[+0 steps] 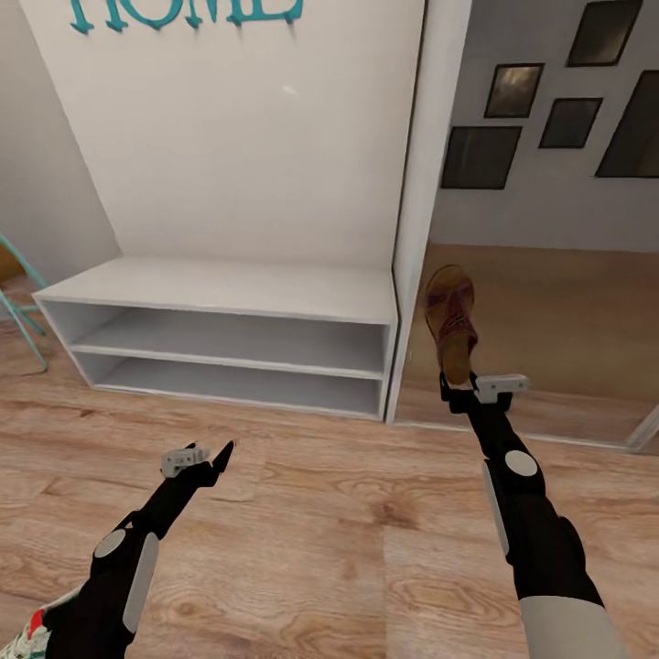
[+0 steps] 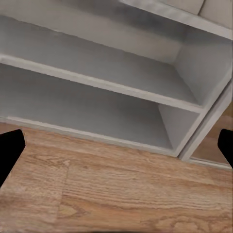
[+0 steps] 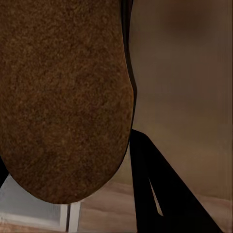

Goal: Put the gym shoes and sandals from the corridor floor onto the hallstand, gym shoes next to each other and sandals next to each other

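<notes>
Brown sandal: dark leather straps, tan footbed; held upright off the floor, right of the hallstand.
Right hand: clamped on the sandal's heel.
Left hand: fingers spread apart, nothing between them, above the wood planks.
Gym shoe: white with red patch, glimpsed beside the left arm.

gym shoe cut off, corner

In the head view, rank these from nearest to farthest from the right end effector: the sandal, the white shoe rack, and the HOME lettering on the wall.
1. Sandal: held in the right end effector, pointing up.
2. Shoe rack: to the left, against the wall.
3. HOME lettering: high on the wall, upper left.
</notes>
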Tool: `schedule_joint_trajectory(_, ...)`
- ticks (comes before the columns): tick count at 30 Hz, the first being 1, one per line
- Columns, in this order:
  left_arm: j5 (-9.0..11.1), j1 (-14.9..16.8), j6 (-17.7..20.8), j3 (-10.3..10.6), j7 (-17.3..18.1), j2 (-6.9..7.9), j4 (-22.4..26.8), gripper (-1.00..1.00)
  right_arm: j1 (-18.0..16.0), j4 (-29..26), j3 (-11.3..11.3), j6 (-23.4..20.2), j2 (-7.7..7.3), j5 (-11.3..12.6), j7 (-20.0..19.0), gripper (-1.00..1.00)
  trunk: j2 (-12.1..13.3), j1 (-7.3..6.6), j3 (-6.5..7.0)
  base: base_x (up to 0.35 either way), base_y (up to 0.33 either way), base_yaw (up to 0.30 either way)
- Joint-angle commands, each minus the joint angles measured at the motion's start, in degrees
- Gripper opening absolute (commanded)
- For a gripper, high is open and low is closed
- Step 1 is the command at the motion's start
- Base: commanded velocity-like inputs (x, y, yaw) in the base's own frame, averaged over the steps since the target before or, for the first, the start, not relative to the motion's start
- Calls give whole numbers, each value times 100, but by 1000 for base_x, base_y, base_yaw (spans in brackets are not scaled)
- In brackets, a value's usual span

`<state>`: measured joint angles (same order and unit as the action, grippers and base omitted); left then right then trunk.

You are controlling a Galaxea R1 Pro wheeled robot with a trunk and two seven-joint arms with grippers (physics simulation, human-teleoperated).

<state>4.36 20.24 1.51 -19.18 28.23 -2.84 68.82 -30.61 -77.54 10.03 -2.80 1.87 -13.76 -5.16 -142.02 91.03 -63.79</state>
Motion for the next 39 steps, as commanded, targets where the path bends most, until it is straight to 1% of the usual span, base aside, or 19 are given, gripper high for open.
schedule_joint_trajectory(1, 38, 6, 16, -16, 42, -6, -6, 100, -2, -13, 19, -33, 6, -30, -47, -100, -2, -1, -9, 0, 0, 292)
schedule_joint_trajectory(10, 38, 6, 16, -16, 43, -6, -9, 100, -4, -16, 23, -37, 6, -30, -55, -100, -2, -1, -43, 8, -1, 292)
schedule_joint_trajectory(16, 38, 6, 16, -16, 42, -6, -9, 100, -3, -16, 19, -37, 6, -30, -55, -100, -2, -1, -65, 163, -103, 280)
schedule_joint_trajectory(25, 38, 6, 16, -16, 43, -6, -9, 100, -3, -16, 24, -35, 6, -32, -66, -100, -2, -1, -70, 236, -172, 37)
schedule_joint_trajectory(30, 38, 6, 16, -16, 46, -6, -9, 100, -2, -24, 25, -43, 6, -31, -72, -100, -2, -1, -70, 77, -48, 30)
schedule_joint_trajectory(39, 38, 6, 16, -16, 44, -6, -9, 100, -4, -25, 24, -45, 6, -31, -72, -100, -2, -1, -70, 7, -4, 250)
